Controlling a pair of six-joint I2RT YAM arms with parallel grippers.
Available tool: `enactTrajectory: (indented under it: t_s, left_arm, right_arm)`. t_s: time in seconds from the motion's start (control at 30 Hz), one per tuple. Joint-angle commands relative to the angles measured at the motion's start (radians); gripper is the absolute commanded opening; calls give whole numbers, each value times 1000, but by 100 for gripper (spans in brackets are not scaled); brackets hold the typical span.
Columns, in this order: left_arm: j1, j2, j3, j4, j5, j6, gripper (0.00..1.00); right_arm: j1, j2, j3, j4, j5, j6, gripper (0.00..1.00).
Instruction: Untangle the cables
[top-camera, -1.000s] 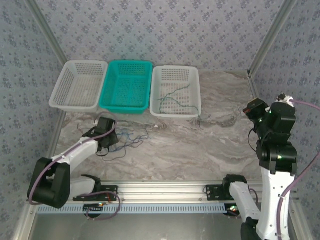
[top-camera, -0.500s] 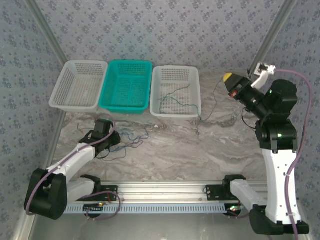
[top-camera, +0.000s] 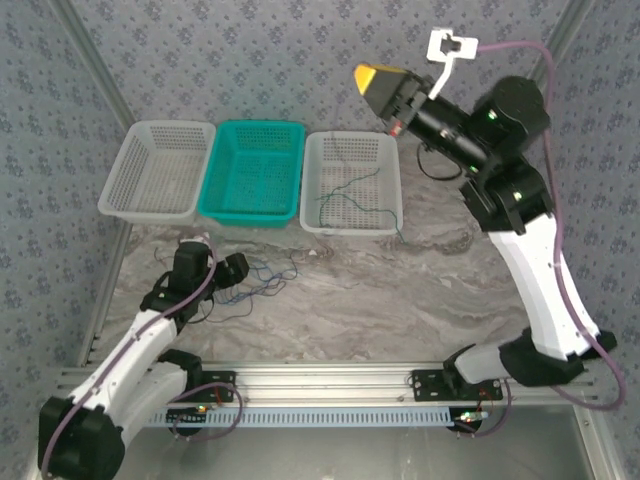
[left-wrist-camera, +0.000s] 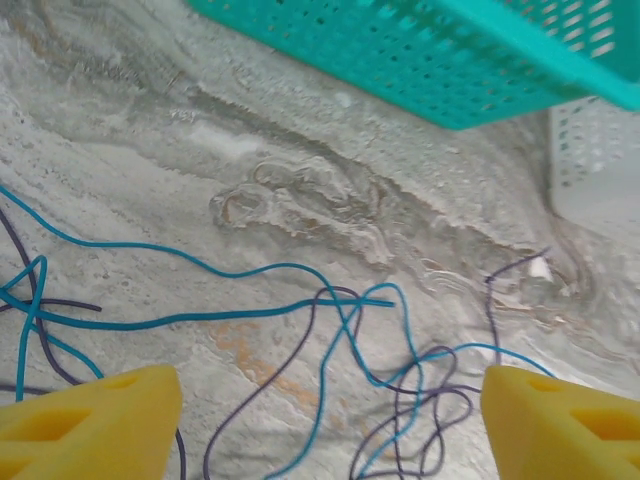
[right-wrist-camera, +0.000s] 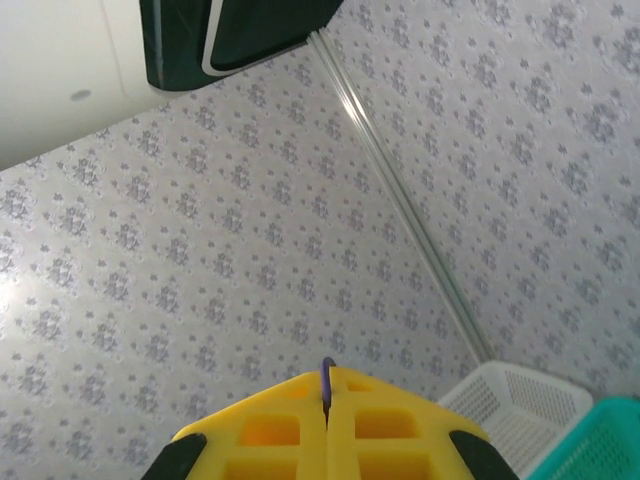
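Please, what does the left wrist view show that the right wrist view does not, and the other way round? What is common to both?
Left wrist, not right wrist: the tangle of blue and purple cables lying on the table, and the left gripper open over it, holding nothing.
Right wrist, not left wrist: the wall, and the right gripper shut on a purple cable.
Both: the teal basket with a white basket beside it, and yellow fingers at the bottom edge.
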Motion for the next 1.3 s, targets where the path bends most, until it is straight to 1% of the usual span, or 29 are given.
enactTrajectory:
  t_s: [0.0, 0.13, 0.23, 0.3, 0.37, 0.43, 0.53, 0.6, 0.67, 0.73, 0.77, 0.8, 0.83, 0.87, 0.9, 0.93, 0.97, 1.03, 1.13, 1.2, 1.27]
  left_arm:
    - [-17, -91, 81, -105, -37, -21, 85]
    - [-25, -178, 127, -166, -50, -50, 99]
    - [-28, -214, 155, -182, -38, -53, 99]
    - [-29, -220, 171, -193, -33, -47, 99]
    - [-31, -220, 185, -209, -31, -38, 99]
    - [-33, -224, 192, -224, -28, -30, 99]
    - [-33, -238, 192, -247, -25, -29, 99]
    - [-34, -251, 186, -266, -25, -33, 100]
    - [-35, -267, 187, -283, -25, -36, 99]
    - [-34, -277, 193, -301, -27, -42, 99]
    - [-34, -281, 202, -317, -30, -46, 99]
    - [-34, -282, 213, -332, -29, -48, 99]
    - [-34, -283, 223, -347, -27, -51, 99]
    - [-34, -282, 238, -353, -27, -52, 99]
    - [-34, -280, 252, -397, -27, -56, 99]
    - [-34, -275, 262, -414, -29, -59, 99]
    - [-34, -265, 273, -433, -36, -69, 99]
    - [-34, -233, 295, -482, -68, -107, 99]
    - [-32, -148, 338, -576, -100, -180, 99]
    - [-33, -92, 362, -625, -96, -231, 99]
    - [-33, -57, 367, -654, -95, -273, 99]
  right_arm:
    - [16, 116, 150, 59, 77, -56, 0]
    - [57, 314, 338, 96, 64, -69, 0]
    - [101, 514, 543, 92, 77, -109, 0]
    - [121, 667, 700, 104, 109, -126, 0]
    - [124, 790, 781, 149, 143, -117, 0]
    - [123, 872, 774, 198, 177, -102, 0]
    - [121, 979, 732, 184, 176, -40, 0]
    - [121, 1040, 697, 132, 140, 5, 0]
    - [126, 1085, 662, 44, 134, 11, 0]
    - [132, 1107, 614, -40, 179, 4, 0]
    - [134, 1109, 576, -79, 226, 10, 0]
    - [135, 1108, 544, -115, 268, 31, 0]
    - [133, 1111, 528, -145, 282, 56, 2]
    - [134, 1110, 521, -176, 275, 63, 11]
    - [136, 1106, 526, -198, 262, 59, 26]
    - [138, 1099, 535, -221, 260, 49, 37]
    - [144, 1081, 539, -243, 267, 30, 46]
    - [158, 1026, 525, -262, 322, -29, 59]
    - [170, 911, 447, -259, 400, -90, 80]
    - [164, 828, 392, -257, 403, -103, 83]
    - [155, 746, 333, -270, 390, -118, 84]
